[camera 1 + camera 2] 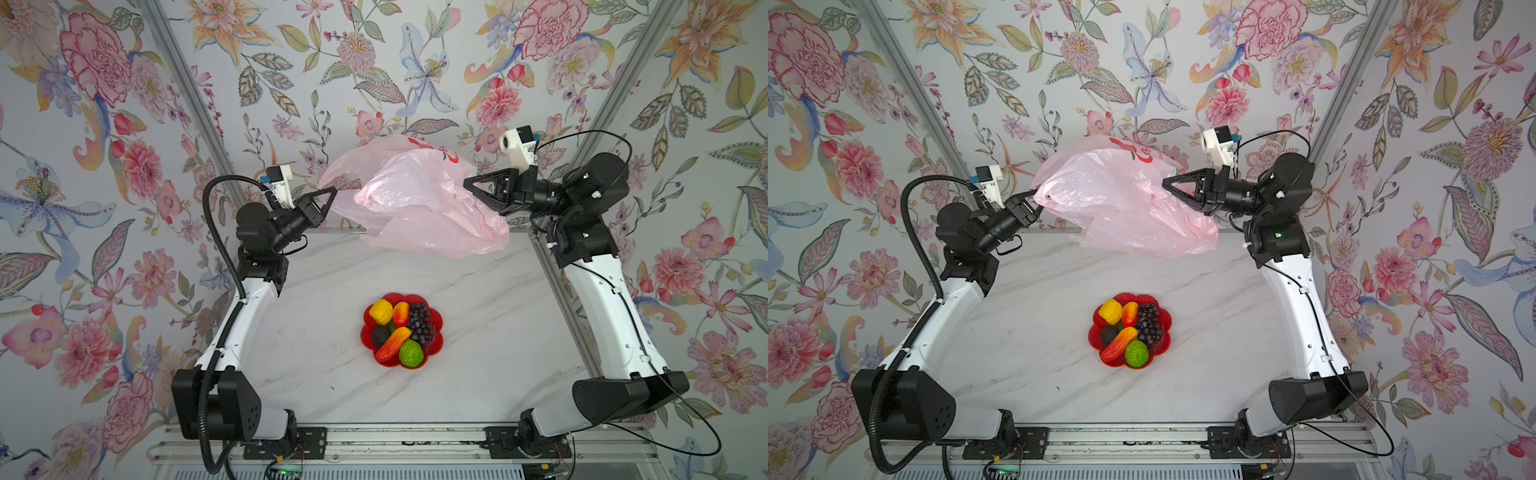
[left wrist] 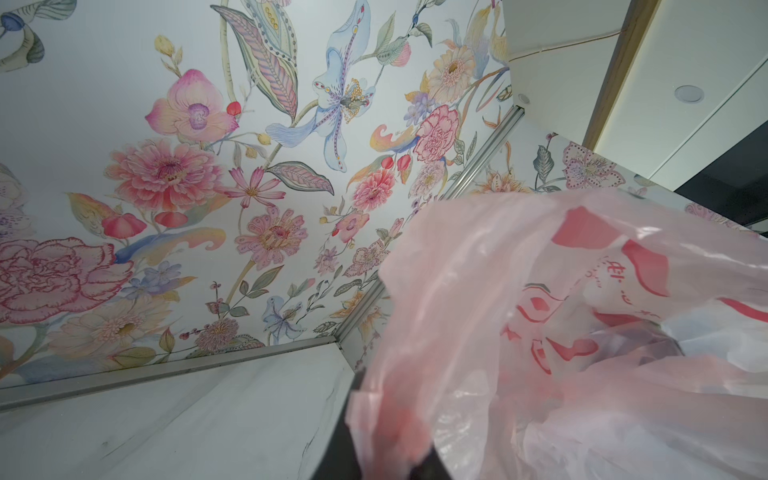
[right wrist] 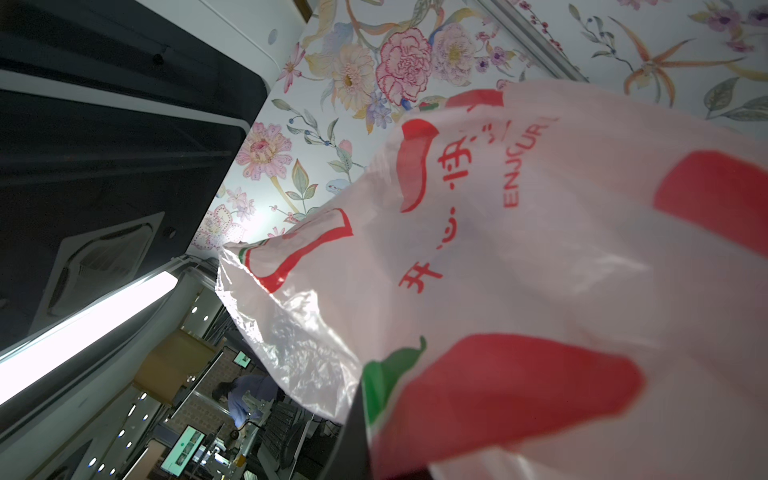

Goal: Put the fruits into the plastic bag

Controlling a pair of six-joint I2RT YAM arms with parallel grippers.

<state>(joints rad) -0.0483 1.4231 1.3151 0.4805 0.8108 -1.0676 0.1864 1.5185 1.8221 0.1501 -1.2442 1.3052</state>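
- Fruits (image 1: 392, 344): six show in both top views, all heaped on one red plate (image 1: 401, 297), none in the bag.
- Counted: one yellow fruit (image 1: 381, 311), two mangoes (image 1: 400, 313), one grape bunch (image 1: 419, 326), one avocado (image 1: 379, 336), one green ball (image 1: 411, 353).
- The plate sits on the table (image 1: 311, 353), about midway between the two arms and toward the near side.
- One bag (image 1: 415, 199), pale pink with red prints, hangs over the table's far edge between the two grippers, well apart from the plate.
- The left gripper (image 1: 333, 190) is clenched on the bag's left edge. Its wrist view shows the film bunched at a finger (image 2: 361, 409).
- The right gripper (image 1: 467, 185) has its tip against the bag's right side. The film covers it in its wrist view, but its jaws are nearly shut on the bag.
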